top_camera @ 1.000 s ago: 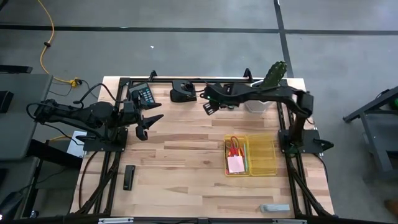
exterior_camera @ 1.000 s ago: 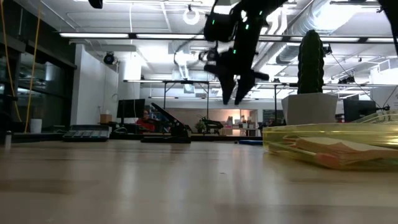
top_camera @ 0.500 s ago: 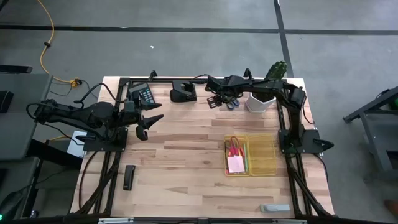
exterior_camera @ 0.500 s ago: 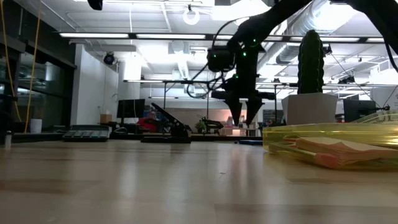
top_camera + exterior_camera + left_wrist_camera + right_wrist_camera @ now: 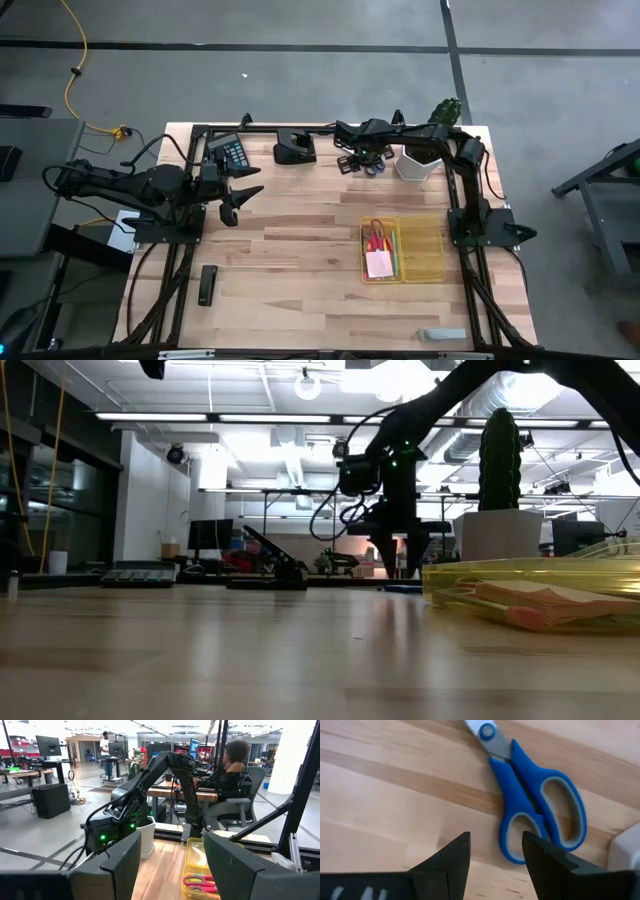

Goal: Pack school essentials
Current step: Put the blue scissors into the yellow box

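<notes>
Right wrist view: the right gripper (image 5: pixel 495 852) is held spread just above the blue-handled scissors (image 5: pixel 535 815), lying flat on the counter (image 5: pixel 380 795) beside the white pot (image 5: pixel 415 166), seemingly positioned for pickup.

Both arms are matte black, built of slim jointed links on black frame rails along the table's edges. The right arm (image 5: pixel 400 430) carries looping black cables and small green lights near its wrist. Each gripper ends in two wedge-shaped dark fingers (image 5: pixel 452 857) with flat, angular faces.
</notes>
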